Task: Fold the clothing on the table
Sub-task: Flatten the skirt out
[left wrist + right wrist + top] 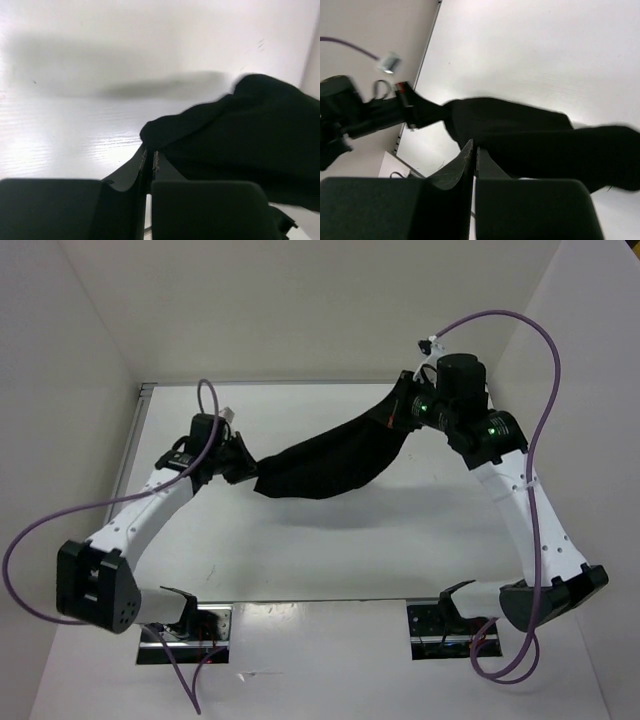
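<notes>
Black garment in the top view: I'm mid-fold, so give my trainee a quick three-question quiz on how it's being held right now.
1. Fill in: the end of the clothing farther from the arm bases is pinched by the ___ gripper.
2. Pick one: the clothing is A) lying folded flat, B) strung between the left gripper and the right gripper, C) draped over one arm.
3. True or false: the left gripper stands open.
Key: 1 right; 2 B; 3 false, its jaws are shut on the fabric.
</notes>
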